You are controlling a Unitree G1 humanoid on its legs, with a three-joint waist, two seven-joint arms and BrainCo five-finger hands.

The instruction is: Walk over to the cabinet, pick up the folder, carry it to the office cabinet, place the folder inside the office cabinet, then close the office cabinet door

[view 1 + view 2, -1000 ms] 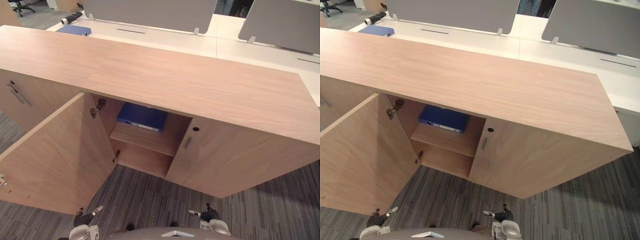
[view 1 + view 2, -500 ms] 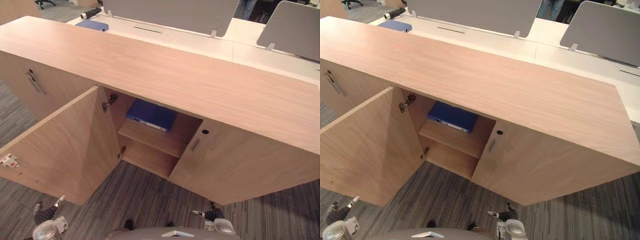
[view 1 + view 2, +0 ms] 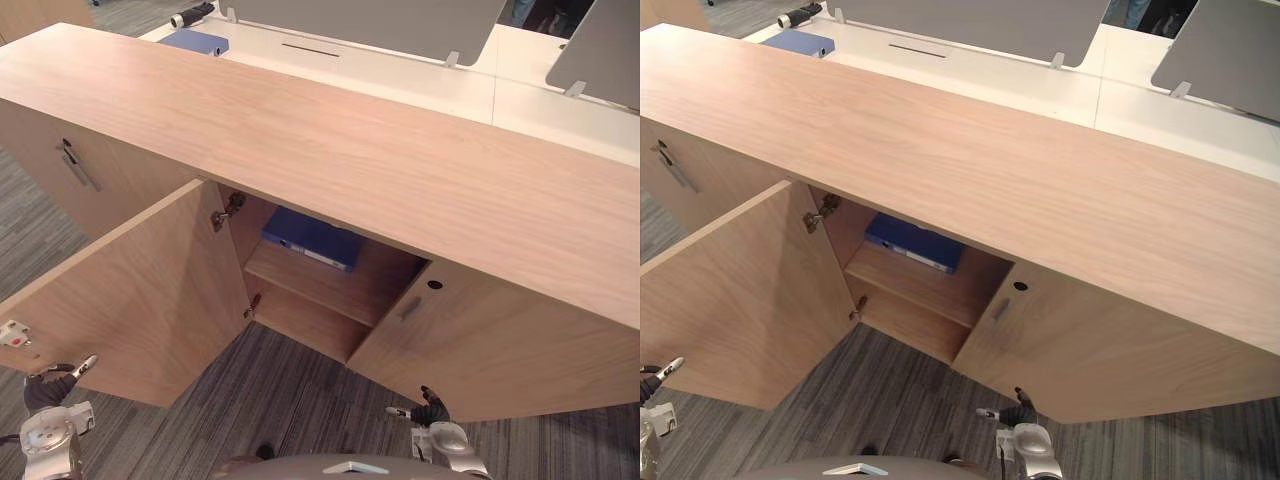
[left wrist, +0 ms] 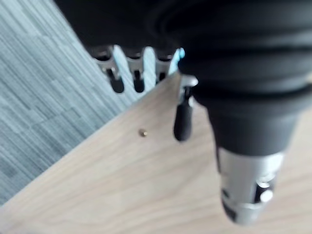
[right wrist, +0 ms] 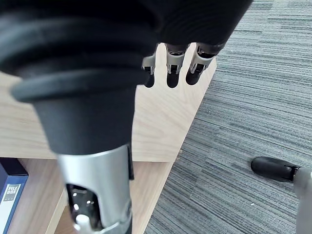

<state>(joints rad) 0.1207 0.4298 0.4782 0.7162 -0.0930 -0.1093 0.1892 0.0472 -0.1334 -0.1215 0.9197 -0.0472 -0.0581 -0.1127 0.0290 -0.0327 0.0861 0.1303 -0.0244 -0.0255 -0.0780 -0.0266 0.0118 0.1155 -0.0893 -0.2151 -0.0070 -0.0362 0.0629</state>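
Left eye view: blue folder (image 3: 312,240) lies on shelf (image 3: 310,287) inside open office cabinet (image 3: 400,180); left hand (image 3: 47,393), right hand (image 3: 431,408) slack-fingered, empty.

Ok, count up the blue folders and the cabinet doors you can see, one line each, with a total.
Blue folders: 2, one on the shelf, one on the white desk behind.
Cabinet doors: 4, one open, three shut.
Total: 6.

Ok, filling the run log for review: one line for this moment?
folder flat on cabinet shelf | left door open, right door shut | left hand open, empty, by left door's lower edge | right hand open, empty
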